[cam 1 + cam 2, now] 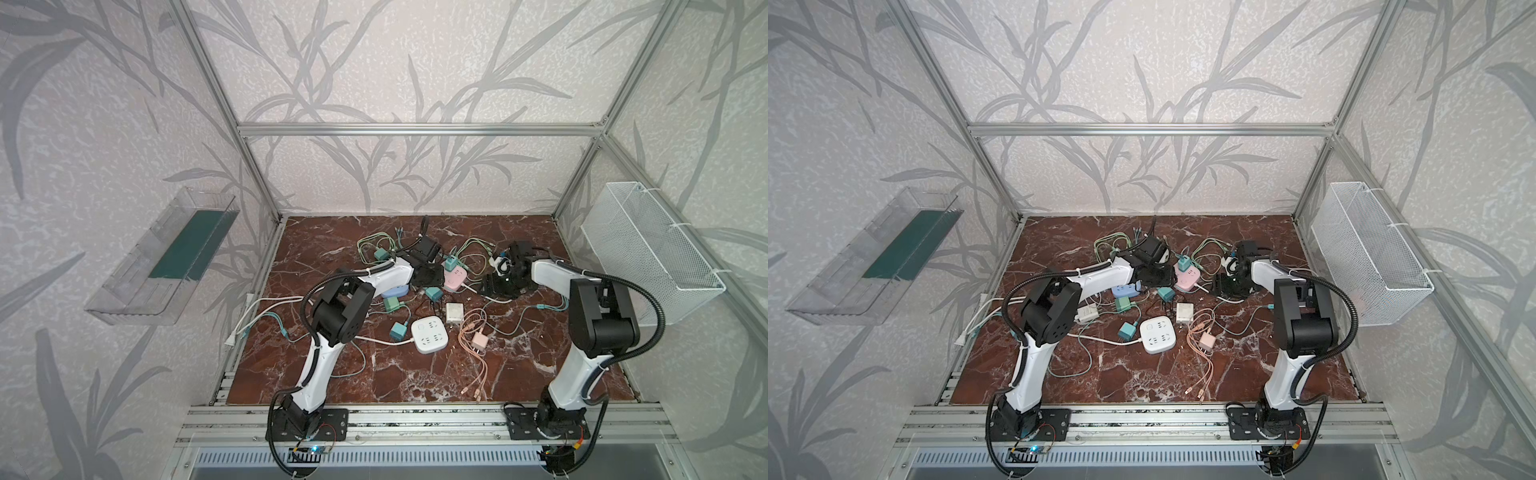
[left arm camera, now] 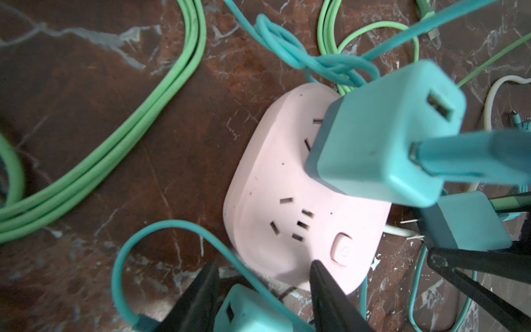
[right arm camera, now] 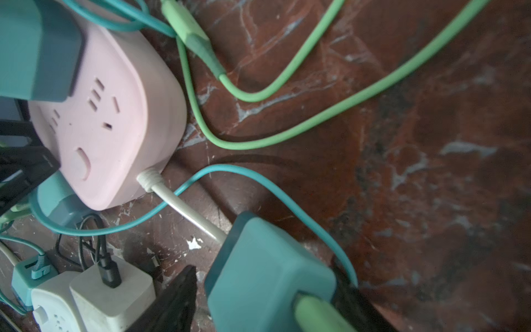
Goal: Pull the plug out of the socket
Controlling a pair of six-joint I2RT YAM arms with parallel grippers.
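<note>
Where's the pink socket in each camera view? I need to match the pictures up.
In a top view: the pink socket sits just right of the picture's centre.
In a top view: same spot, just right of centre.
Left wrist view: large, in the middle of the picture.
Right wrist view: at the picture's edge, with the white cord leaving it.
Shared landmark: the teal charger plugged into it, seen in all four.
</note>
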